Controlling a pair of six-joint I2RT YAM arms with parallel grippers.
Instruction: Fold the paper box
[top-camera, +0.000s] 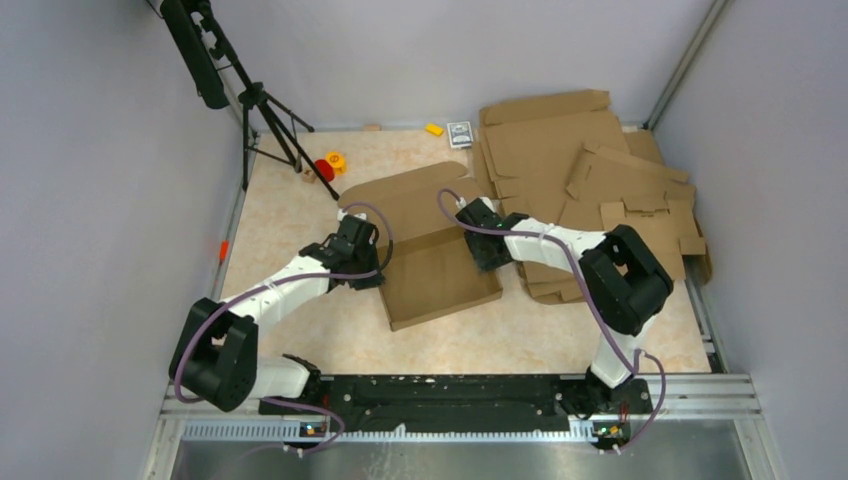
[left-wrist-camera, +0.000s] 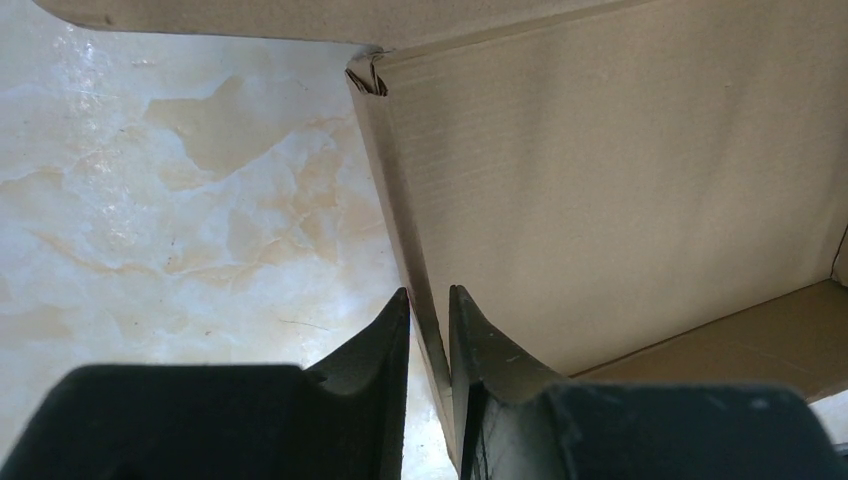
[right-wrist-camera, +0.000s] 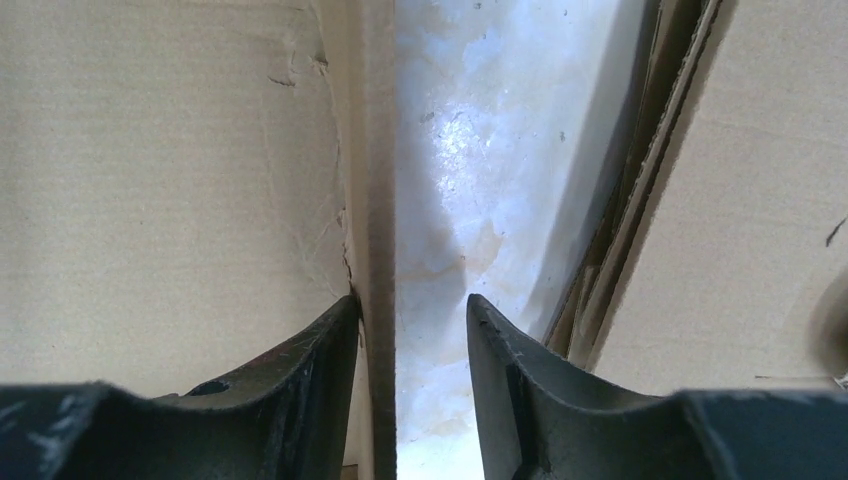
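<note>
there, pinched box (left-wrist-camera: 620, 180) wall in shut left tool (left-wrist-camera: 430, 293); straddled opposite wall with right tool (right-wrist-camera: 412, 298), half open, holding nothing.

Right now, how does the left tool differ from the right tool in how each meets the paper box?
The left tool is pinched on the left wall of the paper box, jaws nearly together; the right tool stands open astride the right wall. The left tool touches cardboard on both sides; the right tool on one side only, bare table showing in its gap. Both sit at an upright side wall.
</note>
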